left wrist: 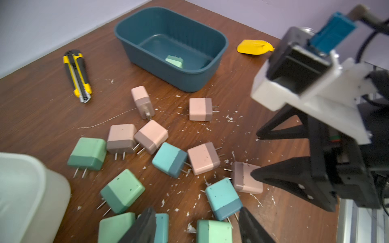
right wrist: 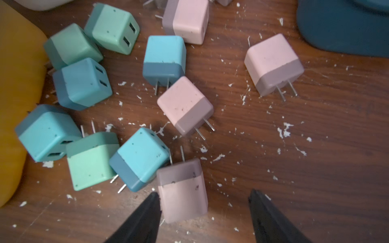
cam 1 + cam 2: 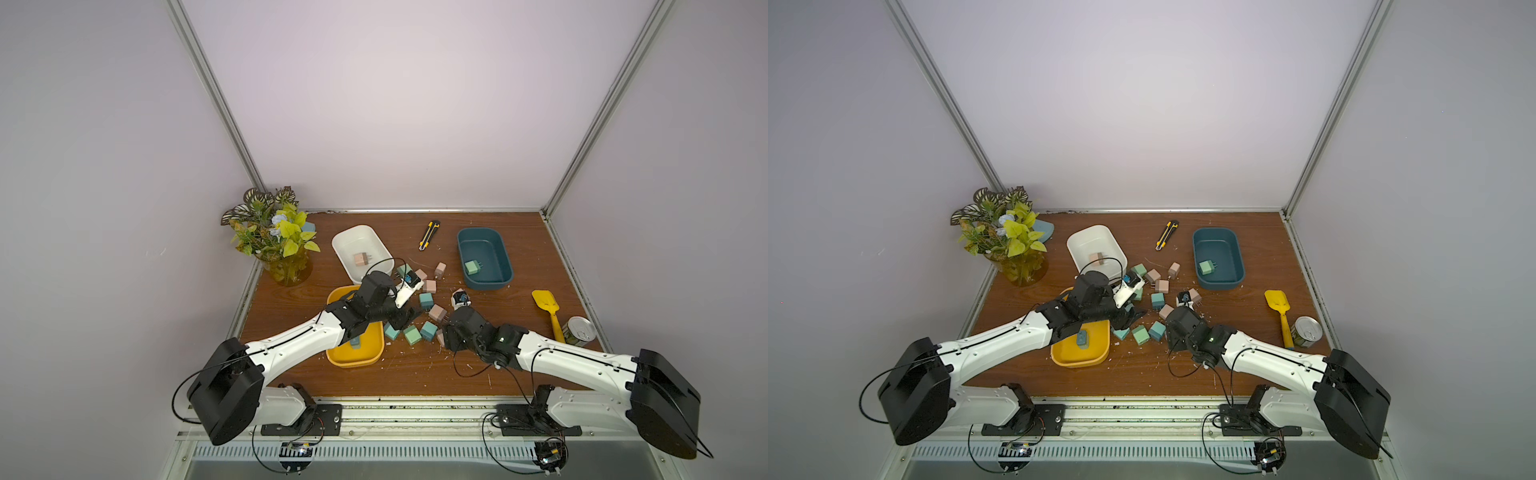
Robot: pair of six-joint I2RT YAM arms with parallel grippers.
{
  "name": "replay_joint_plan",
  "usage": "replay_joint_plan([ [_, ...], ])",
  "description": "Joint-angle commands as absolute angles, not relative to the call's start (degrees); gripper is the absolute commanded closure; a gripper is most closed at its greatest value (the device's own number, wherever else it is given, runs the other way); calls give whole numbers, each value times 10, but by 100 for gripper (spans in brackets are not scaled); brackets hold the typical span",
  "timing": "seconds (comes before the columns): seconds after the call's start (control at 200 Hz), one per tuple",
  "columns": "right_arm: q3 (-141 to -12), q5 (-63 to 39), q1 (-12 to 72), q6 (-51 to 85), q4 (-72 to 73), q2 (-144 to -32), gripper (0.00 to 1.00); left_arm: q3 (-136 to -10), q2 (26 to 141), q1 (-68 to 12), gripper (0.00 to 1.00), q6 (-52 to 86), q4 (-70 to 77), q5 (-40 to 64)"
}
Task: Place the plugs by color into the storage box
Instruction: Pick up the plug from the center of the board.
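Landmark: blue tub [image 3: 465, 245], toward the back of the wooden table [image 3: 415, 374].
Mint plug [image 3: 472, 267]: lies on the floor of the blue tub, alone there.
Loose plugs [image 3: 419, 307]: pink, teal and mint cubes strewn on bare wood just beside the blue tub, on its left-arm side and nearer the robot. Several touch one another.
White tub [image 3: 353, 237]: past the loose plugs from the blue tub, holding one pink plug [image 3: 360, 259].
Yellow tub [image 3: 353, 361]: farther from the blue tub than the white tub and nearer the robot. One teal plug [image 3: 1082, 338] sits inside, and the left arm crosses over it.
Left gripper [image 1: 195, 218]: jaws apart, low over the side of the loose plugs away from the blue tub. A teal cube [image 1: 162, 227] lies against one finger and a mint cube [image 1: 214, 231] lies in the gap. Nothing is clamped.
Right gripper [image 2: 203, 192]: jaws apart, nearer the robot than the blue tub. A pink cube [image 2: 182, 189] touches one finger and is clear of the other.
Utility knife [image 3: 429, 235]: near the blue tub, on its left-arm side.
Yellow shovel [image 3: 546, 305] and tin can [image 3: 578, 331]: on the right-arm side of the blue tub, nearer the robot.
Potted plant [image 3: 274, 237]: back corner, well apart from the blue tub.
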State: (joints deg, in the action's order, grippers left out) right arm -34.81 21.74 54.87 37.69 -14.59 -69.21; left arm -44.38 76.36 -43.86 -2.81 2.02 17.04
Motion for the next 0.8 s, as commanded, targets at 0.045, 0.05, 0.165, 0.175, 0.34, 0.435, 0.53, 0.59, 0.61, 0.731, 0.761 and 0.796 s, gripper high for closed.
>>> replay_joint_plan([
  [0.045,-358,193,547,379,-139,-708,28,-454,780,-456,36,-65,19,212],
  [0.05,-358,192,547,378,-139,-709,28,-454,781,-456,36,-65,19,213],
  [0.165,-365,184,547,364,-131,-730,28,-452,790,-456,36,-71,6,215],
  [0.175,-366,183,546,363,-130,-733,28,-451,791,-456,36,-71,3,216],
  [0.34,-377,176,545,351,-119,-764,30,-442,785,-456,36,-113,-77,255],
  [0.435,-378,169,544,350,-107,-784,32,-418,765,-457,36,-139,-94,265],
  [0.53,-385,166,543,349,-105,-804,33,-397,743,-457,36,-145,-82,265],
  [0.59,-390,165,543,349,-108,-815,34,-385,733,-457,35,-148,-63,270],
  [0.61,-391,165,543,350,-109,-817,35,-381,730,-457,35,-149,-57,271],
  [0.731,-392,160,543,351,-109,-822,40,-372,729,-456,35,-154,-31,271],
  [0.761,-394,159,543,350,-111,-822,41,-374,731,-457,35,-155,-31,270],
  [0.796,-394,159,543,350,-113,-819,43,-376,736,-457,35,-157,-32,268],
])
